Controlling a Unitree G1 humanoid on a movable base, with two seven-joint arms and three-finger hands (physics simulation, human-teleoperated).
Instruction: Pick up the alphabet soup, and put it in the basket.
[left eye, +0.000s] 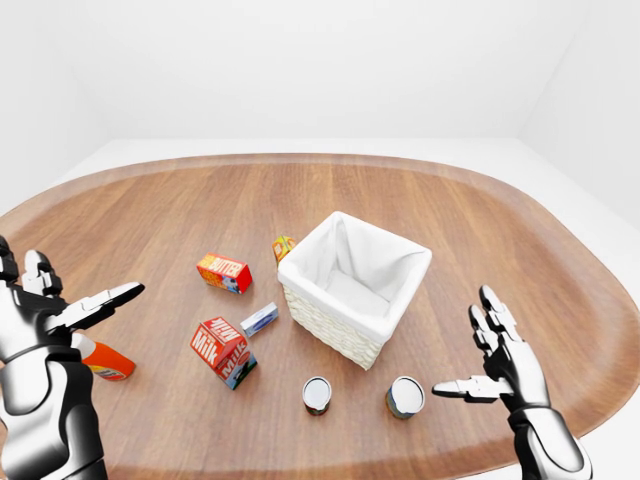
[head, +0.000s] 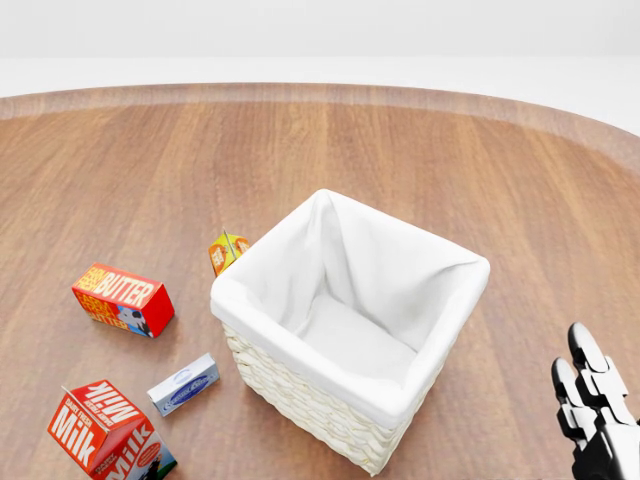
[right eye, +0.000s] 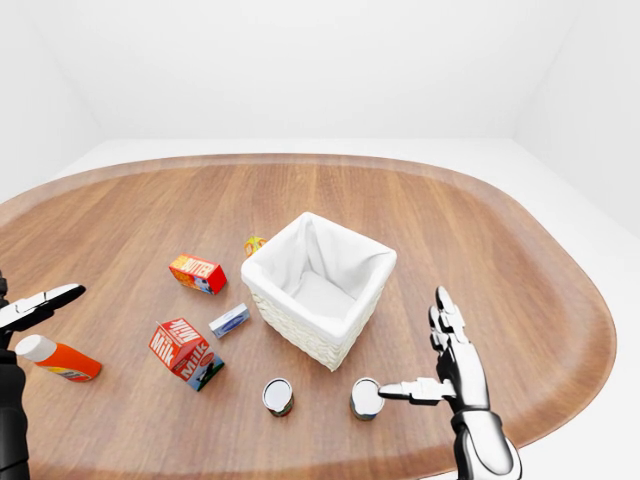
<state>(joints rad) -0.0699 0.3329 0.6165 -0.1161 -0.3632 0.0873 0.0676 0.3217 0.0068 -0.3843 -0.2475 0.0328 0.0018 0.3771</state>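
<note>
A wide oval wooden desk carries everything in this scene, with a white-lined wicker basket standing upright and empty near its middle. In the left-eye view the robot's left hand hangs at the left edge with fingers spread and nothing in it, while the right hand hovers low at the right, also spread wide and empty, its thumb reaching toward the nearer of two cans. Those two cans stand upright on the desk below the basket: the right can just beside the right hand, the left can a little apart from it. Which one is the alphabet soup cannot be read from these views, since only the lids and a sliver of the sides show, so the label should be checked before committing. To the left of the basket lie a milk carton, a butter box, a bottle under the left hand, a small blue-and-white box and a small orange carton touching or nearly touching the basket's upper left corner. The step in hand appears to be the reach. Done well, the right hand would lower beside the chosen can, wrap its fingers round the side below the rim, lift straight up clear of the neighbouring can, then carry it over the basket's rim before letting go.
</note>
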